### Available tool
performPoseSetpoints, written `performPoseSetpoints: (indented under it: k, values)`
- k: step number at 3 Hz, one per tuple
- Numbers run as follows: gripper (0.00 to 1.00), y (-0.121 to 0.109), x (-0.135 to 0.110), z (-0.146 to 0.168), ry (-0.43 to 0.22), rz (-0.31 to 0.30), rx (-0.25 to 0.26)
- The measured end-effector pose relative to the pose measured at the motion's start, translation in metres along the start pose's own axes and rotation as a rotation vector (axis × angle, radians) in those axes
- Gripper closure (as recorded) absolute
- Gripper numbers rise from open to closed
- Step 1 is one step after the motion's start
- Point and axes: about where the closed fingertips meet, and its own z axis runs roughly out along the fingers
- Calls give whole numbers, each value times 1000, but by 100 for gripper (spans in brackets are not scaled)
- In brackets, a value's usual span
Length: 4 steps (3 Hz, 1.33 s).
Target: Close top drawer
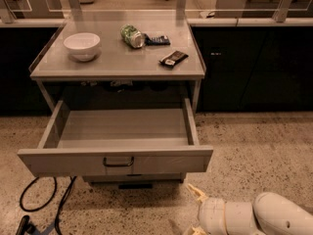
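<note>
The top drawer [161, 163] is a wide grey metal drawer under the grey table [117, 65]. It stands pulled far out toward me, and its inside is empty. Its dark bail handle [118, 161] sits at the centre of the front panel. A slimmer drawer front [98, 179] shows just beneath it, pushed in. My gripper [192, 212] is at the bottom of the camera view, low over the floor, below and right of the drawer front and apart from it. Its two pale fingertips [196, 193] point left, spread apart and holding nothing.
On the tabletop are a white bowl [81, 45], a green can [131, 35] on its side, a dark blue packet [156, 39] and a dark snack bar [173, 58]. Dark cabinets [249, 67] flank the table. A black cable [41, 204] loops on the speckled floor at the lower left.
</note>
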Motion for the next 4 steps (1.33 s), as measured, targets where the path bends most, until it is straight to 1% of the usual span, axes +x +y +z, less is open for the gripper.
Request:
performPoseSetpoints:
  k: [1,2,3,4]
  values:
    - [0,-11,-12,8,-20,-28,-14]
    - [0,-33,-35,29,-41,-59,-24]
    - [0,-57,-51,57,-35,-55,-49]
    - [0,-76,-58,93,-25,-48,-71]
